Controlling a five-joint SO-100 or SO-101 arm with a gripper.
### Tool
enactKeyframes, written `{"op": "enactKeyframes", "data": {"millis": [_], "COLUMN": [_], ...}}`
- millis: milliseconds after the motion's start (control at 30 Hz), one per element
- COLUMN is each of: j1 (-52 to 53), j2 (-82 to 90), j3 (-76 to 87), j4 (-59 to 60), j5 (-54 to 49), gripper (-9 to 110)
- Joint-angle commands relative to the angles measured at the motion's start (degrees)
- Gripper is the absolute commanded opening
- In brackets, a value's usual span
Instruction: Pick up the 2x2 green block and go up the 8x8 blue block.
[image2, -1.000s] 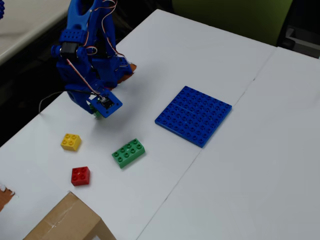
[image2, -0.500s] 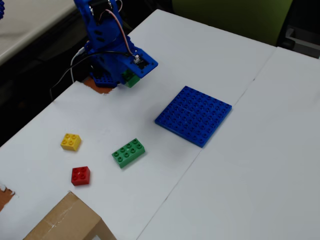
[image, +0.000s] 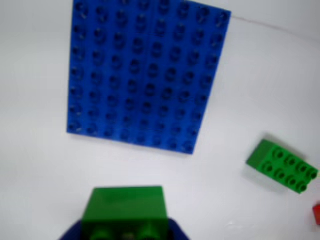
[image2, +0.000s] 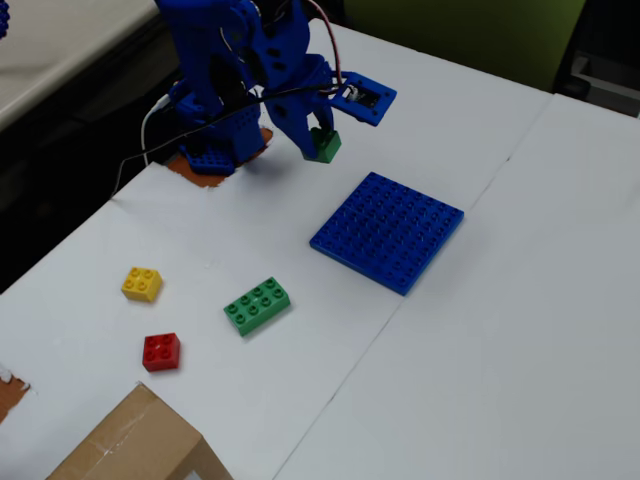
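Observation:
My blue gripper (image2: 322, 143) is shut on the 2x2 green block (image2: 325, 146) and holds it in the air above the white table, up and left of the 8x8 blue block (image2: 388, 230) in the fixed view. In the wrist view the green block (image: 125, 207) fills the bottom centre between the blue jaws, my gripper (image: 125, 231) around it. The blue baseplate (image: 145, 75) lies flat on the table ahead of it, with no bricks on it.
A longer eight-stud green brick (image2: 257, 305) (image: 282, 166) lies on the table left of the baseplate. A yellow brick (image2: 142, 284) and a red brick (image2: 161, 351) (image: 316, 214) lie further left. A cardboard box (image2: 135, 445) stands at the front edge. The arm's base (image2: 215, 120) is at the back.

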Motion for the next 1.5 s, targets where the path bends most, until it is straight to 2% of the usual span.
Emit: {"op": "enactKeyframes", "data": {"millis": [0,433,1467], "j1": [-2.6,-5.6,-6.7], "j2": [-9.9,-31.6,-29.6], "j3": [-21.4,-43.7,-41.3], "j4": [5.9,6.0,6.4], "j5": [3.4,5.1,6.9], "gripper": [9,9,9]}}
